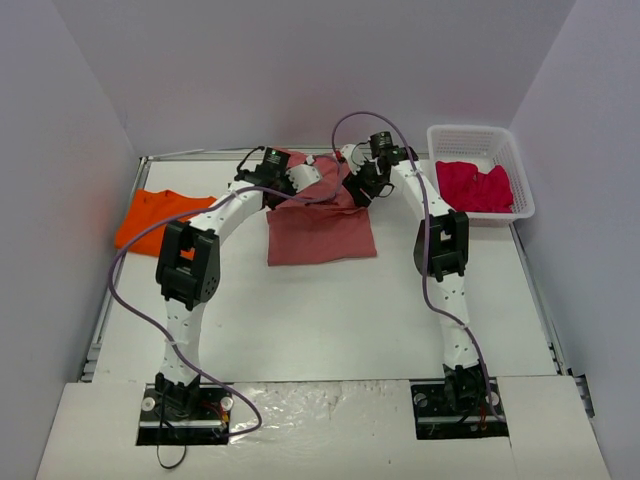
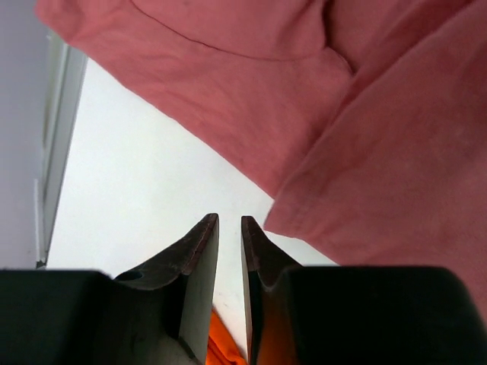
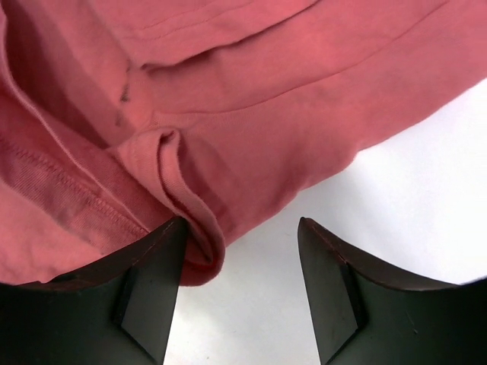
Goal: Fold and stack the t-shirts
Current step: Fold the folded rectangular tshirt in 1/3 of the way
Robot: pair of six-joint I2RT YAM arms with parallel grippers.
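The brick-red t-shirt (image 1: 322, 236) lies part folded at the table's middle back, its far end bunched under both grippers. My left gripper (image 1: 292, 178) (image 2: 230, 220) hovers at its far left edge, jaws a narrow slit apart, white table and a bit of the orange t-shirt showing between them. My right gripper (image 1: 357, 186) (image 3: 242, 222) stands open over the far right edge; a rolled hem of the red shirt (image 3: 266, 99) rests against its left finger (image 3: 163, 251). The orange t-shirt (image 1: 150, 216) (image 2: 224, 342) lies flat at the left. The crimson-pink t-shirt (image 1: 475, 186) sits crumpled in the basket.
A white plastic basket (image 1: 470, 131) stands at the back right corner. White walls close in the table at the back and both sides. A purple cable (image 1: 130, 300) loops beside the left arm.
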